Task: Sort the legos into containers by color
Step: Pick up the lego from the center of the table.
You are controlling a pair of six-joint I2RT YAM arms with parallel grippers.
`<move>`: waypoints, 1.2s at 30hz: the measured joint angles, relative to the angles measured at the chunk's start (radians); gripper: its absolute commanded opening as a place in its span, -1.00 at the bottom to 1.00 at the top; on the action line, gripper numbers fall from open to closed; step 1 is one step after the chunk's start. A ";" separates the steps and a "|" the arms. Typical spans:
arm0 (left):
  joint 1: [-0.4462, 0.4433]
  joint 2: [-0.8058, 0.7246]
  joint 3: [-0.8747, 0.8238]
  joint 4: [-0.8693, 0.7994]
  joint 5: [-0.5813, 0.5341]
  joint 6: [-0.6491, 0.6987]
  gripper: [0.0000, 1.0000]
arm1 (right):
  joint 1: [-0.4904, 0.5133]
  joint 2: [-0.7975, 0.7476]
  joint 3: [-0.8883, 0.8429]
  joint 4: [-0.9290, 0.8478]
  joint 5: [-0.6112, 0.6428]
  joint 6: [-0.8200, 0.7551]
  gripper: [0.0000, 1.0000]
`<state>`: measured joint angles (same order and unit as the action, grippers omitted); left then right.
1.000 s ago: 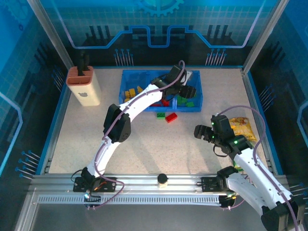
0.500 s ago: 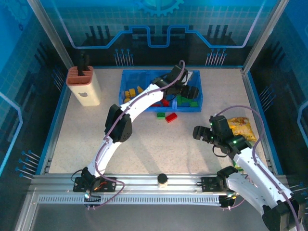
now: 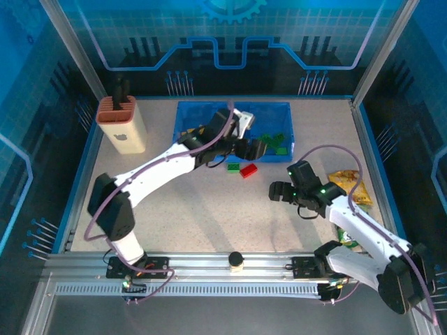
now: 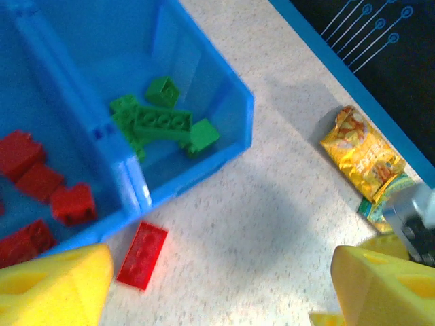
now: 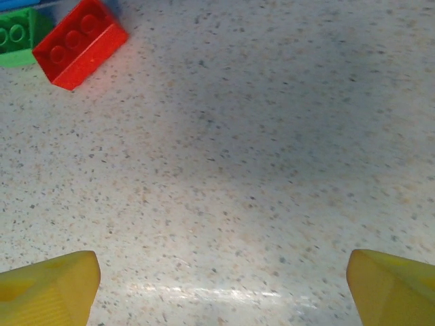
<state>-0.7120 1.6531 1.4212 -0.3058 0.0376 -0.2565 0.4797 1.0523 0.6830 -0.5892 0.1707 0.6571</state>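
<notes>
- Both arms have moved: the left pincer has come back from over the right part of the tray to its near wall; the right pincer has slid a little to the left
- Now the left pincer hangs above the desk just beside that wall; its jaws are wide apart and hold nothing
- The right pincer is wide open too, with nothing in it; it hangs over bare desk, near two loose pieces
- One red brick and one green brick lie side by side on the desk, just in front of the tray
- More green bricks lie in the tray's right part; red bricks lie in the part next to it
- A yellow snack bag lies on the desk, well apart from the tray
</notes>
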 measured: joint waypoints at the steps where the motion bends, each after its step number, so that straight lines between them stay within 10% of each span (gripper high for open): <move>1: 0.000 -0.035 -0.051 0.012 -0.009 -0.006 0.69 | 0.007 0.026 0.009 0.015 -0.003 0.002 0.85; 15: 0.000 -0.478 -0.623 0.068 -0.144 -0.124 0.68 | 0.072 0.443 0.214 0.237 -0.026 0.141 0.18; 36: 0.000 -0.814 -0.862 -0.010 -0.218 -0.243 0.67 | 0.141 0.792 0.505 0.267 0.131 0.341 0.16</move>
<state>-0.7120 0.8387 0.5591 -0.3161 -0.1802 -0.4999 0.6209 1.8442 1.1885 -0.3218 0.3016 0.9981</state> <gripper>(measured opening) 0.837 0.581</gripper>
